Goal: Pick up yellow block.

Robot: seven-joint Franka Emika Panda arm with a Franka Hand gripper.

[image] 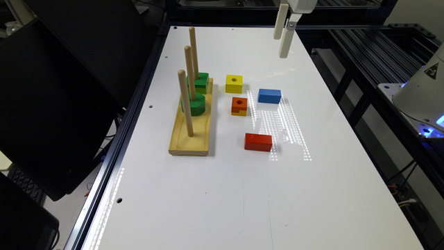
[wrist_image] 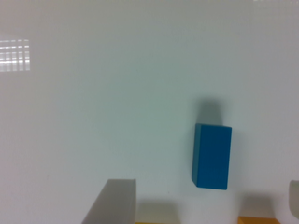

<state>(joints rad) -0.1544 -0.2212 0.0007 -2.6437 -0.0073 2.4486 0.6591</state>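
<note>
The white desk (image: 242,194) carries everything here. Biggest piece on it is the wooden peg board (image: 192,130) on the exterior view's left, three upright pegs, green blocks (image: 196,93) threaded on the two far ones. Right of it sits a loose cluster: red block (image: 258,142) nearest, blue block (image: 269,96) further back, orange block (image: 239,106) between board and blue, and the yellow block (image: 234,83) just beyond the orange one, close beside the board's far end, flat on the desk with its hole facing up.

The pincer (image: 283,29) hangs high over the far part of the desk, well apart from the yellow block and off to its right. In the wrist view its fingers (wrist_image: 114,200) stand wide apart with nothing between them, so it's released and empty.

My take for this step: line up directly above yellow first, then go straight down. Orange sits close on the near side and the board close on the left, so I'd pick the finger orientation with the most free space, and keep them spread till they straddle the block.
</note>
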